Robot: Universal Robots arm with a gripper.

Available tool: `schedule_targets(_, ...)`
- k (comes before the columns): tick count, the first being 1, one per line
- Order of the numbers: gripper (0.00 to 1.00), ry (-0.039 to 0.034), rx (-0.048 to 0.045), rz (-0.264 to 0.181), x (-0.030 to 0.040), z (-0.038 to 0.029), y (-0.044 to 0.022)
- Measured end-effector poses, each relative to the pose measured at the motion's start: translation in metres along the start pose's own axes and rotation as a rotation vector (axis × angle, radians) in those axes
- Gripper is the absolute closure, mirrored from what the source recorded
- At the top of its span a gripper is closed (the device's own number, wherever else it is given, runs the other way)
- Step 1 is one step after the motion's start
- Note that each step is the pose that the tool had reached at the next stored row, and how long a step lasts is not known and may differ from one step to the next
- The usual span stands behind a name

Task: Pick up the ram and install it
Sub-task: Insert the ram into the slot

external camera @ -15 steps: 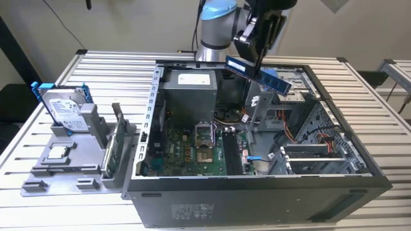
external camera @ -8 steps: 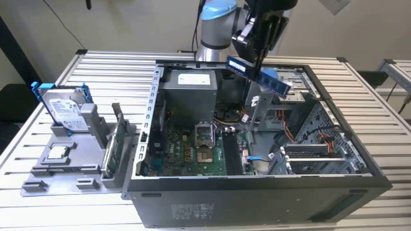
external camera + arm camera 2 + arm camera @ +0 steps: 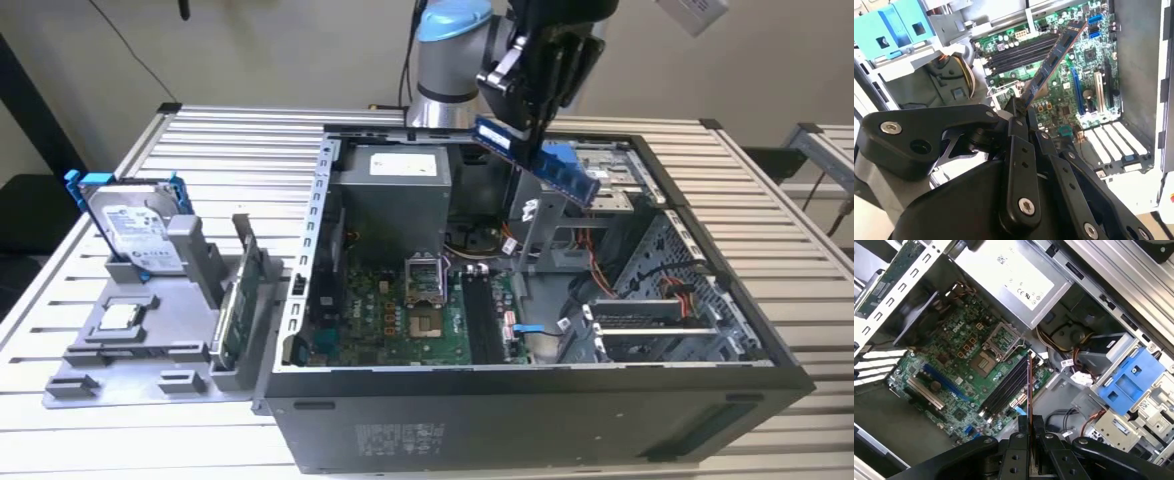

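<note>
Ram (image 3: pixel 1053 62), light, stiff and likely fragile, hangs above the motherboard (image 3: pixel 1094 60), pinched near its middle across its flat faces by the closed gripper (image 3: pixel 1023 109).

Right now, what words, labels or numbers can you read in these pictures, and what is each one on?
Nothing reads clearly enough to quote.
On the power supply label: print too small to read.
On the hard drive label: print too small to read.
On the case front panel: pale print, too small to read.
On the ram, held in the hand: no legible marking.
</note>
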State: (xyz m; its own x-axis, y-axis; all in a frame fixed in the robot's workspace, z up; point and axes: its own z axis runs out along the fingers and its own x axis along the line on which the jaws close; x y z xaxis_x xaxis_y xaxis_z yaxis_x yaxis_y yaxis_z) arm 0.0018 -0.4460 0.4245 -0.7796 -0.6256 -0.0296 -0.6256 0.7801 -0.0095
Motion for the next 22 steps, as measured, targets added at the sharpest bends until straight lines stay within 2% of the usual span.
schedule_targets(22, 0.86, 0.0024, 0.0075, 0.255, 0.0000, 0.0009, 0.0000)
